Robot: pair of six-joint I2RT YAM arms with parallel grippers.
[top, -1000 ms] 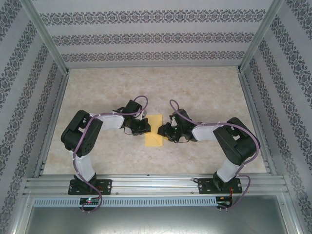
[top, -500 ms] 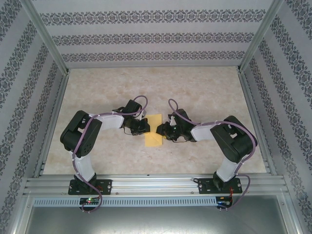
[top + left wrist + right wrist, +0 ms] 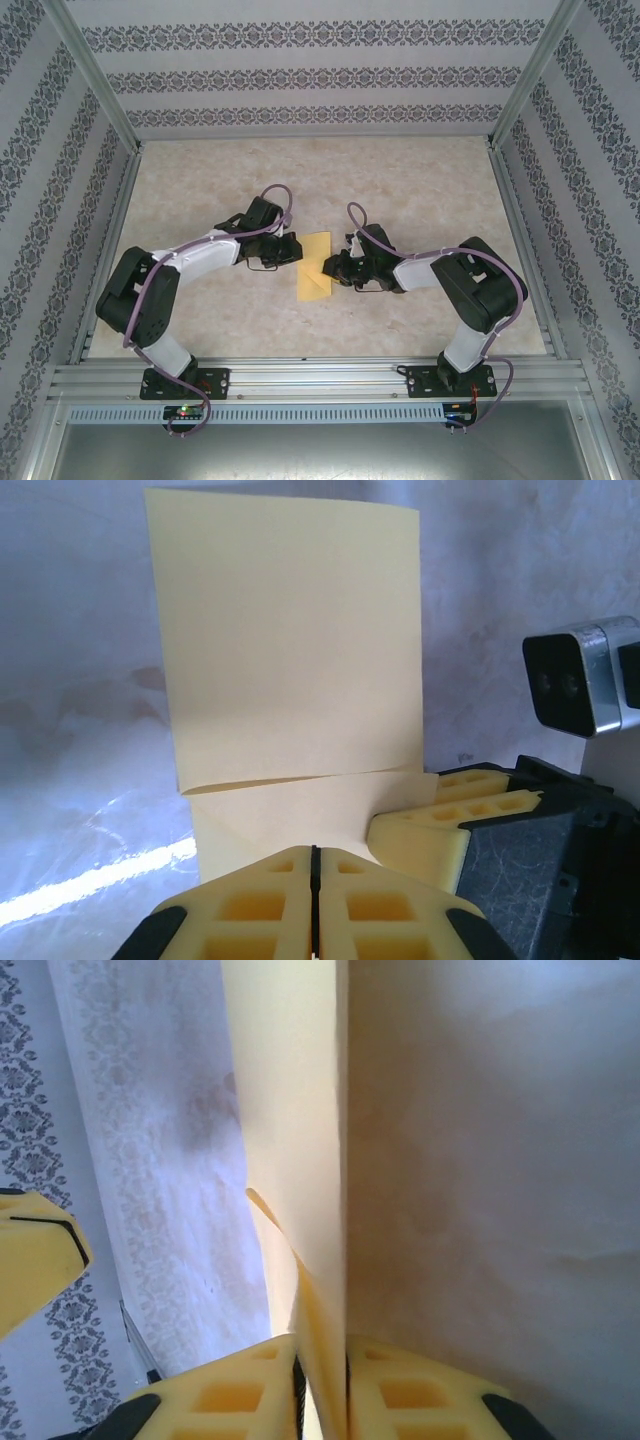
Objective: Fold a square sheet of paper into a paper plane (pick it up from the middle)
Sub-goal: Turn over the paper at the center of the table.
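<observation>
Folded yellow sheet of paper (image 3: 313, 280) lies mid-tabletop (image 3: 420, 180) between two arms. Right pincer (image 3: 328, 268) closing on its right edge, flap curled. Left pincer (image 3: 295, 250) closed, gripping nothing, beside left edge. Patterned walls (image 3: 300, 75) surround.

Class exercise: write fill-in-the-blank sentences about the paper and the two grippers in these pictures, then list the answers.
1. The sheet of paper on the table is coloured ____.
2. Seen from above, it lies ____ the left gripper and the right gripper.
3. The left gripper's jaws are ____.
4. The right gripper's fingers are closing on the ____.
Answers: yellow; between; shut; paper.
</observation>
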